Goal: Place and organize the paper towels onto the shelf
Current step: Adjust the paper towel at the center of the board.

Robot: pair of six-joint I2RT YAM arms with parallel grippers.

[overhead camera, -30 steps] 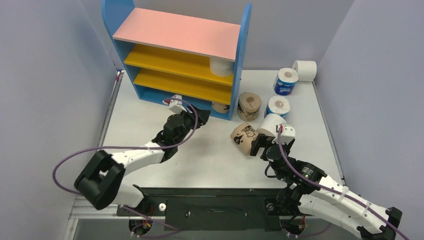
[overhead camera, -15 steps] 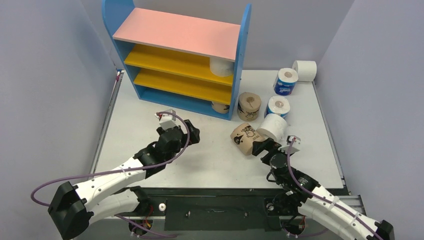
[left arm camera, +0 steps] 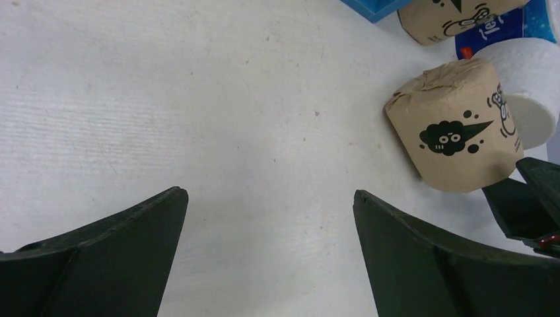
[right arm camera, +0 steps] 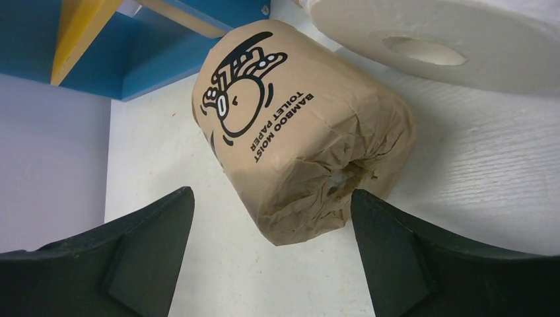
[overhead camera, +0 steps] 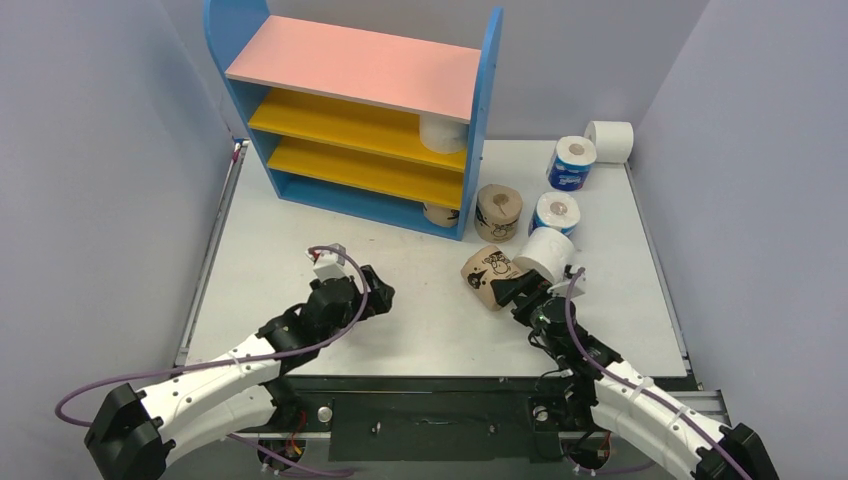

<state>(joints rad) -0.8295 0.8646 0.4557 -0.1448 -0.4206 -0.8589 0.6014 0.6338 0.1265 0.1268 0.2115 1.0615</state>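
Note:
The shelf stands at the back left, with a white paper towel roll on its upper yellow board and a tan one in the bottom tier. A tan printed roll lies on its side mid-table. My right gripper is open, and the roll's near end sits between its fingers, close to the right finger. A white roll lies on its side just behind. My left gripper is open and empty over bare table, left of that tan roll.
A tan roll stands beside the shelf's right panel. Two blue-wrapped rolls and a white roll sit at the back right. Grey walls close in on both sides of the table.
My left arm has drawn back from the shelf's bottom tier toward the near edge, its jaws now wide. My right gripper has swung down around the lying tan roll's end.

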